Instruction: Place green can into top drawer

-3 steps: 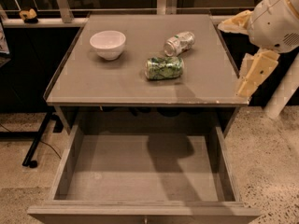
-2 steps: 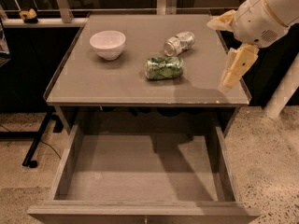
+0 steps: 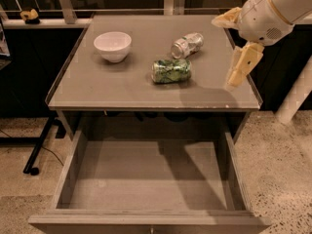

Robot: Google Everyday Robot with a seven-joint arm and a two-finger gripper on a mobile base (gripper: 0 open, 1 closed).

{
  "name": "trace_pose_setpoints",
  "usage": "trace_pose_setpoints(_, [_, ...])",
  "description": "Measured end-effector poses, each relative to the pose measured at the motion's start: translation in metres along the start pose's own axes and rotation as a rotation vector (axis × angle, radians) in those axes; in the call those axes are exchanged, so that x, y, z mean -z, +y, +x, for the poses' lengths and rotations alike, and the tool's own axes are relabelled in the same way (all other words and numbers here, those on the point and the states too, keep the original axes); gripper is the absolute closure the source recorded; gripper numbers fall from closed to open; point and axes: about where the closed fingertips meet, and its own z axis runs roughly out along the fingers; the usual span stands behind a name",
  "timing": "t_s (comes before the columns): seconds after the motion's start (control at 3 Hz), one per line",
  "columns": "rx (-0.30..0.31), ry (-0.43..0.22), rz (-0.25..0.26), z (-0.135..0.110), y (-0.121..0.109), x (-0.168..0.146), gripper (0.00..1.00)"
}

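The green can (image 3: 171, 70) lies on its side near the middle of the tabletop (image 3: 97, 87). The top drawer (image 3: 68, 179) stands pulled out below the table's front edge, with nothing in it. My gripper (image 3: 235, 43) hangs over the table's right edge, to the right of the green can and apart from it. Its cream fingers (image 3: 243, 65) are spread open and hold nothing.
A paler silver-white can (image 3: 187, 45) lies on its side just behind the green can. A white bowl (image 3: 112, 45) stands at the table's left. A white post (image 3: 297, 99) stands on the floor at the right. A rail runs behind the table.
My gripper has moved left from beyond the table's right side to over its right edge, closer to the cans. The cans, bowl and drawer have not moved.
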Motion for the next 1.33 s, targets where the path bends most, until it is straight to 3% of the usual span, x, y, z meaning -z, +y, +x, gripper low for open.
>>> trace_pose_setpoints(0.67, [0.054, -0.006, -0.07, 0.004, -0.042, -0.031, 0.0])
trace_pose_setpoints(1.0, [0.055, -0.013, -0.105, 0.007, -0.051, -0.041, 0.0])
trace_pose_setpoints(1.33, [0.042, -0.031, -0.101, 0.01, -0.058, -0.049, 0.0])
